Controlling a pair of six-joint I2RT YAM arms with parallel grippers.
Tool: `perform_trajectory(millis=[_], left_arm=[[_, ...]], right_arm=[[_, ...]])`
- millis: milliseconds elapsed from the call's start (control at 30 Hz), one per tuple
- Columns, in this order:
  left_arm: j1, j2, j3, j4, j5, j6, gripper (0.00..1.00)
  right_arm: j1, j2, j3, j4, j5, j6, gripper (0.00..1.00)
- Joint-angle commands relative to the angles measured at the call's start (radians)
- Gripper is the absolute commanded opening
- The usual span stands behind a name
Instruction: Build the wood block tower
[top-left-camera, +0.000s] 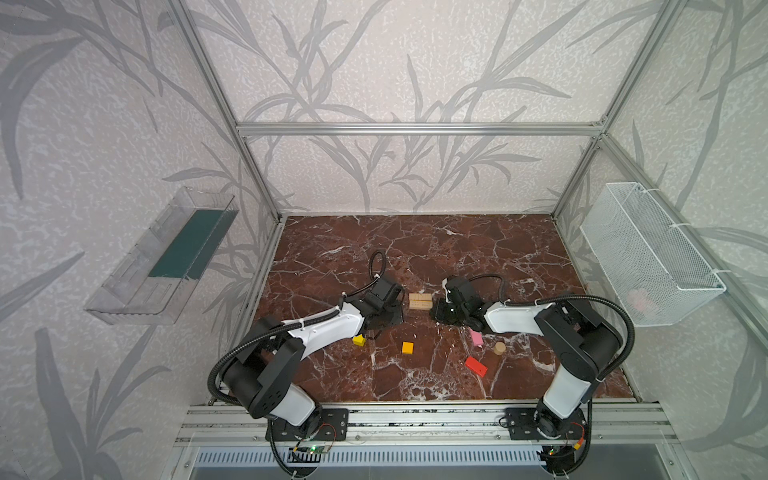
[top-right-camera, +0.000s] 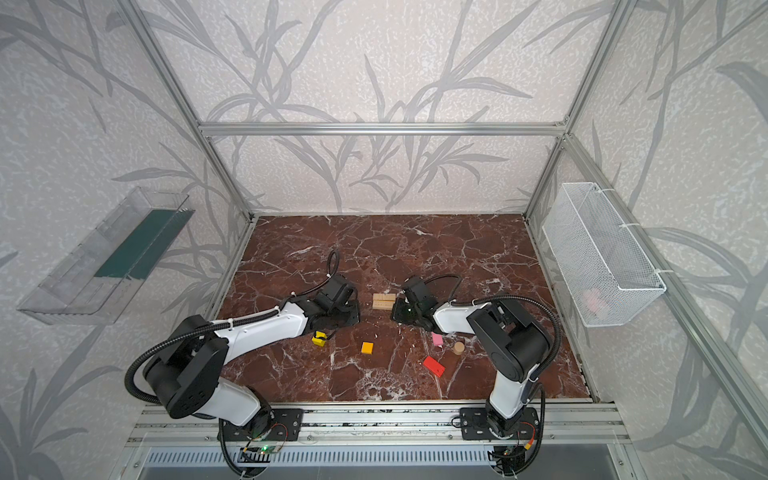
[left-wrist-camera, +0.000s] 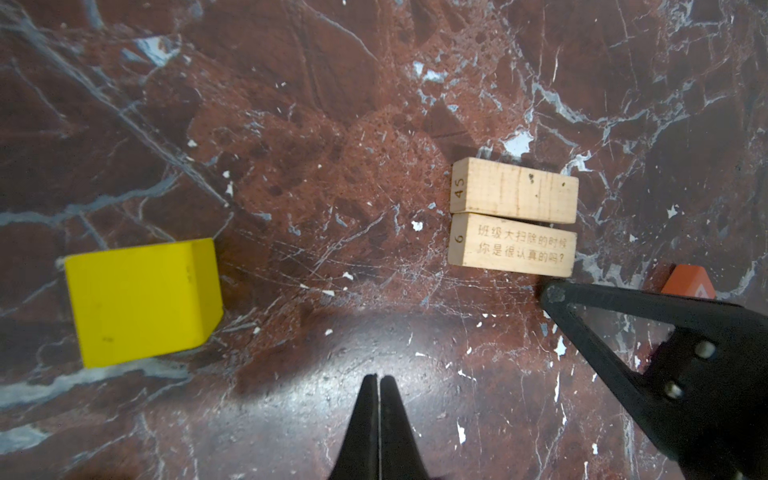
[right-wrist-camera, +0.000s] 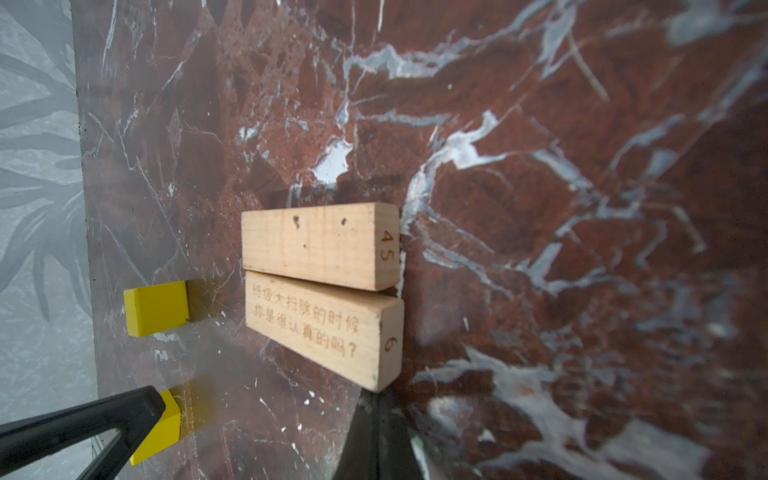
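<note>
Two tan planks (top-left-camera: 420, 301) are laid flat, side by side and touching, at the middle of the tabletop (top-left-camera: 478, 241). They are flanked by the left pincer (left-wrist-camera: 378, 380) and the right pincer (right-wrist-camera: 376, 405), both clenched on nothing. Nearer the arms' bases, a yellow cube (top-left-camera: 359, 340), orange cube (top-left-camera: 408, 348), pink brick (top-left-camera: 476, 337), red brick (top-left-camera: 476, 366) and tan cylinder (top-left-camera: 499, 347) are scattered singly.

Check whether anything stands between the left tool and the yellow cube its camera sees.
Nothing visible does: only bare table lies between the shut left tool and the yellow cube. The planks and the right tool sit off on the other side.
</note>
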Motion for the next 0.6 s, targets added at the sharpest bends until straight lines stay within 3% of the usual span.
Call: perform_trajectory(millis=[0,567], left_arm=[[0.0,-0.02,-0.006,-0.026,-0.03,0.009,0.0],[0.0,-0.016,-0.001,-0.029,-0.029,0.016,0.0]], right_arm=[[0.005,0.025,0.003,-0.028,0.025,0.01,0.0],[0.005,0.025,-0.001,-0.028,0.043,0.016,0.0]])
